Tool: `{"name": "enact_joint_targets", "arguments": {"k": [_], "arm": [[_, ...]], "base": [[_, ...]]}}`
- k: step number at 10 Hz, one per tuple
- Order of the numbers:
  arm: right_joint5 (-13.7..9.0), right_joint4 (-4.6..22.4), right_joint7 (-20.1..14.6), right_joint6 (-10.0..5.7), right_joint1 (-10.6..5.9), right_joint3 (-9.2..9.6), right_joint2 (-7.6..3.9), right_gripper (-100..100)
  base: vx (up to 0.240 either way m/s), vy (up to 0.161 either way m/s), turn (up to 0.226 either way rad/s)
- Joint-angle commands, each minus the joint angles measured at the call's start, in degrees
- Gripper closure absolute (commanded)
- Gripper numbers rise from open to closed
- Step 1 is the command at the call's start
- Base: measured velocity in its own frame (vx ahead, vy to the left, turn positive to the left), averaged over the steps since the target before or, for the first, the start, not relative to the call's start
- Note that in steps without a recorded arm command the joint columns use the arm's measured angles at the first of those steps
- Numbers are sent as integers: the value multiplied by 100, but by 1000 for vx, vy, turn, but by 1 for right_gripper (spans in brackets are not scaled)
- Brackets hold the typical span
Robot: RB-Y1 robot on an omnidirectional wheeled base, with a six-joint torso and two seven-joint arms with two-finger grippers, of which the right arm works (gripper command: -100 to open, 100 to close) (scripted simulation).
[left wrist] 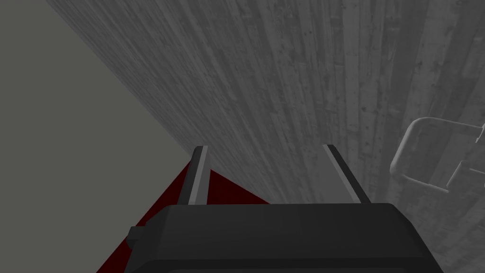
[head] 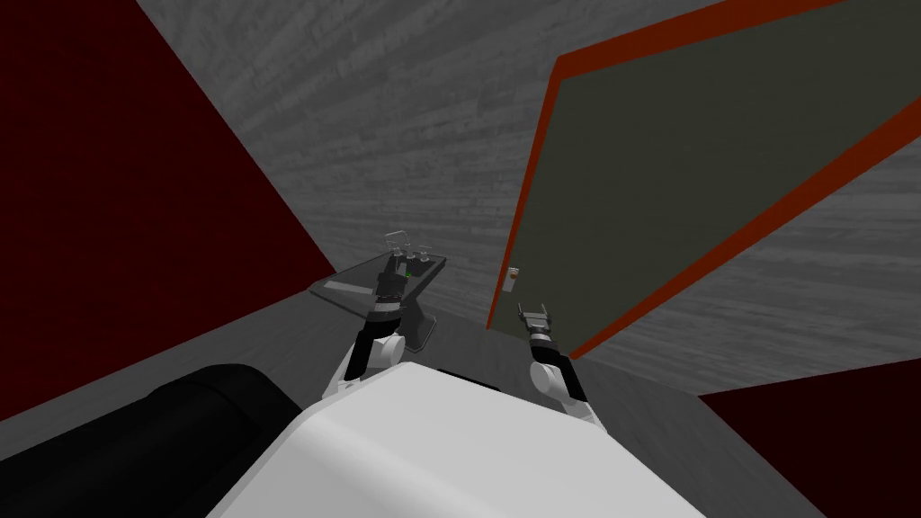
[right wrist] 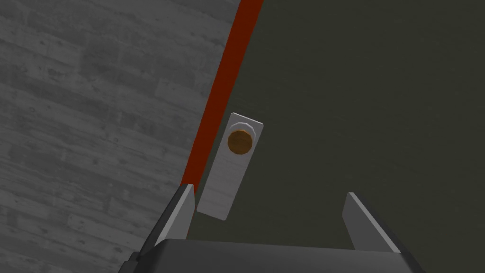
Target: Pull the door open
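Both jaws stood released. From the head, the right gripper (head: 534, 314) hung just below the knob (head: 511, 278) at the dark door's (head: 684, 180) edge, and the left gripper (head: 396, 263) hovered over a glass table (head: 337, 290). At the left wrist, spread left fingers (left wrist: 199, 175) faced a grey plank wall (left wrist: 308, 71). At the right wrist, spread right fingers (right wrist: 182, 213) pointed at the brown knob on its white plate (right wrist: 225, 189), beside the red frame (right wrist: 222, 95).

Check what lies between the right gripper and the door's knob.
Right wrist view: only the lower part of the white plate, on the door, lies between the open right gripper and the orange knob.
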Motion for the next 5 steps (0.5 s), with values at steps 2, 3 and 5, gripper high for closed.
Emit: {"name": "enact_joint_targets", "arguments": {"k": [2, 3, 5], "arm": [[-185, 228, -275, -4, -118, 45, -74, -100], [-302, 358, -432, 0, -185, 72, -113, -100], [-453, 528, -635, 5, -272, 107, -164, -100]], "base": [[110, 27, -17], [125, 24, -27], [131, 22, -22]]}}
